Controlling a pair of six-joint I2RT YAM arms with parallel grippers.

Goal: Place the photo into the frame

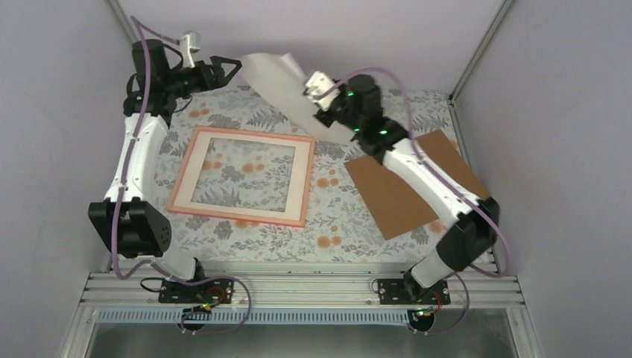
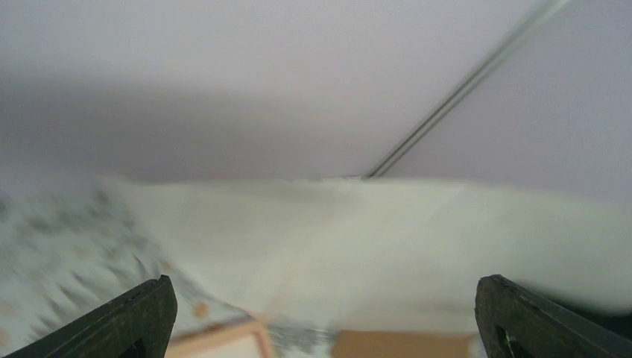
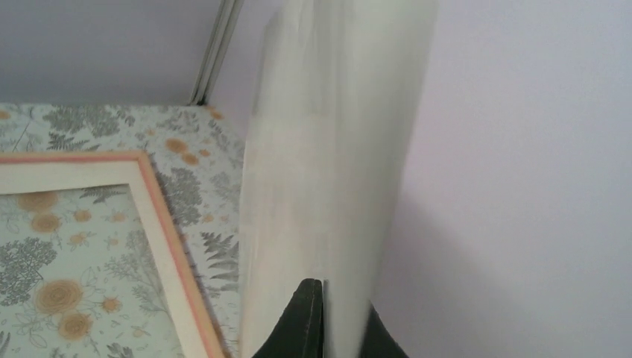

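My right claw (image 3: 322, 289) is clenched on an edge of the photo (image 1: 272, 74), which hangs raised at 12 o'clock. My left claw (image 1: 229, 69) gapes, released. I should lower the sheet slowly, squaring its corners over the frame (image 1: 186, 170) toward 9 o'clock

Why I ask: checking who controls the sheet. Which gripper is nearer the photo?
Right. The right gripper is shut on the photo's edge, touching it; the left gripper stands open beside the photo's other end, gripping nothing.

Left claw (image 1: 229, 72) spread wide; right claw (image 3: 328, 306) pinched closed, arms extended.
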